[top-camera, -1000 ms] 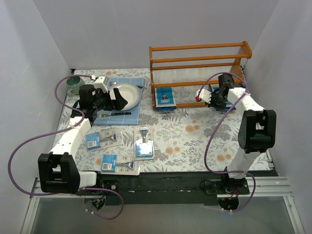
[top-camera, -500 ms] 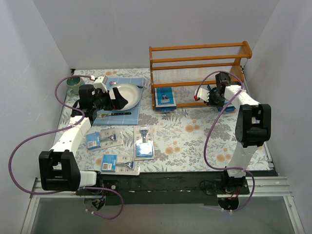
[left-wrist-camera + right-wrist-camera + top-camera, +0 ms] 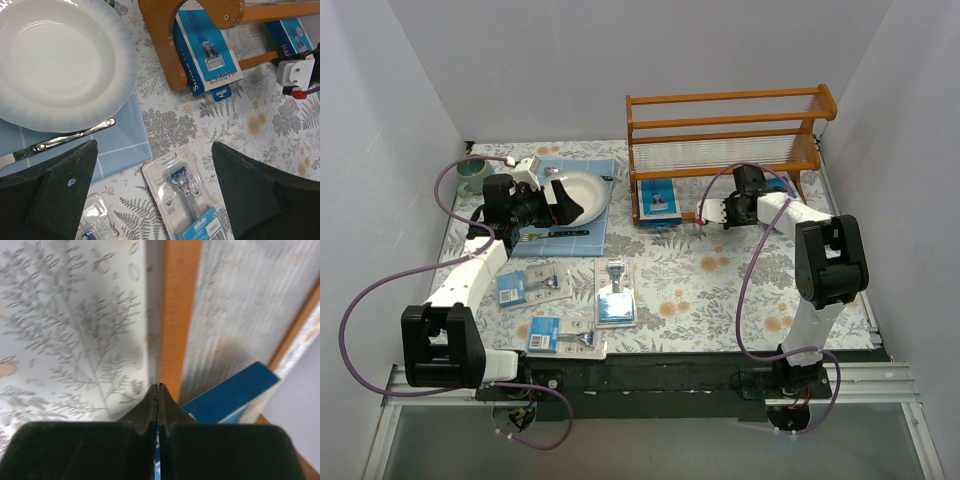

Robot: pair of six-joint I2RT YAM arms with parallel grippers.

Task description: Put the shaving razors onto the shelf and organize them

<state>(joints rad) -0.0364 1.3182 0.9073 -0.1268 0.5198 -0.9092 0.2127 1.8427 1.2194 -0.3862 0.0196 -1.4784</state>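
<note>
The left claw (image 3: pixel 155 195) hangs wide open and empty above the floral-patterned bench (image 3: pixel 720 290), beside a round white plate (image 3: pixel 55 60). The right claw (image 3: pixel 158 387) is pressed shut and empty, beside a blue-and-white razor blister pack (image 3: pixel 230 390) at the lowest tier of the orange-brown wooden shelf (image 3: pixel 720 99). Another razor pack (image 3: pixel 658 203) sits at that tier's left end, and three loose razor packs (image 3: pixel 615 292) lie on the bench

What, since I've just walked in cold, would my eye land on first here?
The orange-brown wooden shelf at the far right stands out first, with a blue razor pack resting at its lowest tier. Next come the loose razor packs lying flat on the floral table near the left arm, just in front of a white plate on a blue mat.
</note>
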